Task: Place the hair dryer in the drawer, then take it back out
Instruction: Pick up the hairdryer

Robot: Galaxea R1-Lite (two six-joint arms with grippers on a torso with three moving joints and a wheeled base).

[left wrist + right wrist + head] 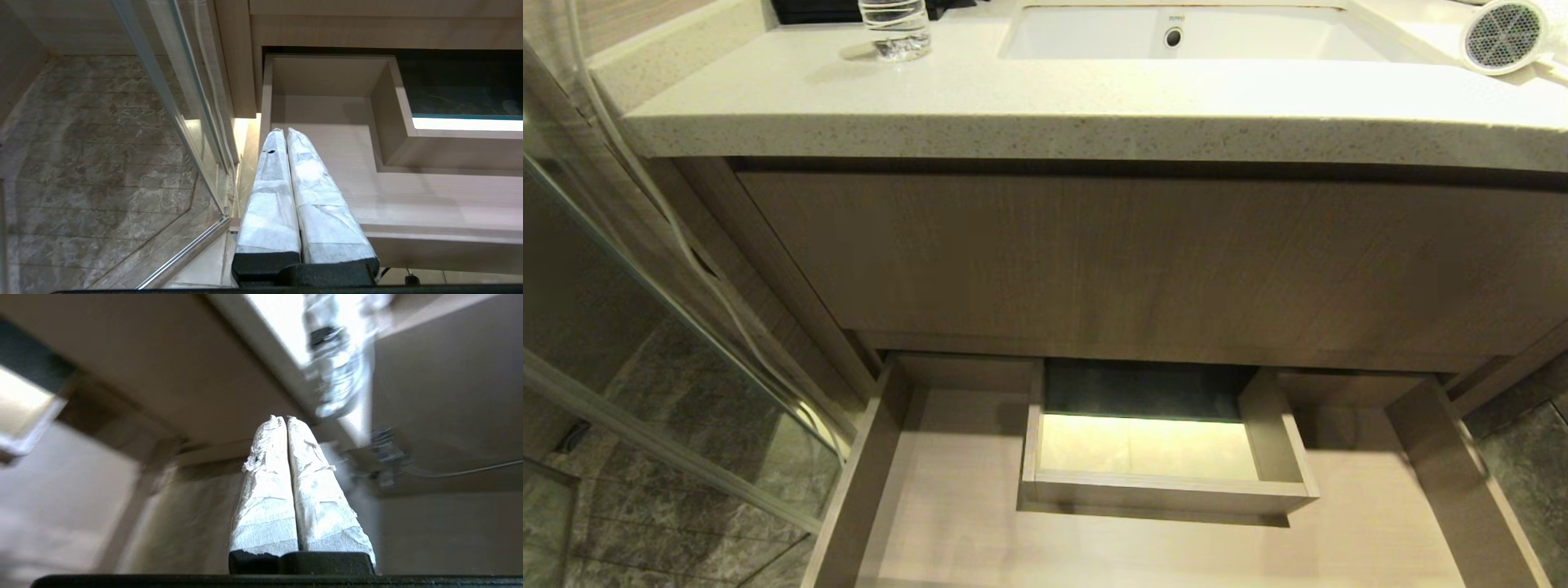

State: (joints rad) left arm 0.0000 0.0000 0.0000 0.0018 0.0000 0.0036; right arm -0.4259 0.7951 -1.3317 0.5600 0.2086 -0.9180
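The drawer (1160, 539) stands pulled open and empty below the desk (1045, 106), where the hair dryer (1503, 37) lies at the far right beside the sink (1192, 37). Both the right gripper (286, 418) and the parked left gripper (282, 130) have fingers pressed together, holding nothing. Judging by this, fetching comes next: the right fingers must spread around the dryer.

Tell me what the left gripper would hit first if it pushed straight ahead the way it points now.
Probably the back wall of the open drawer: the left gripper, fingers shut together, aims ahead into the corner beside the boxed cutout. Depth is unclear, so the drawer's side wall could come first.
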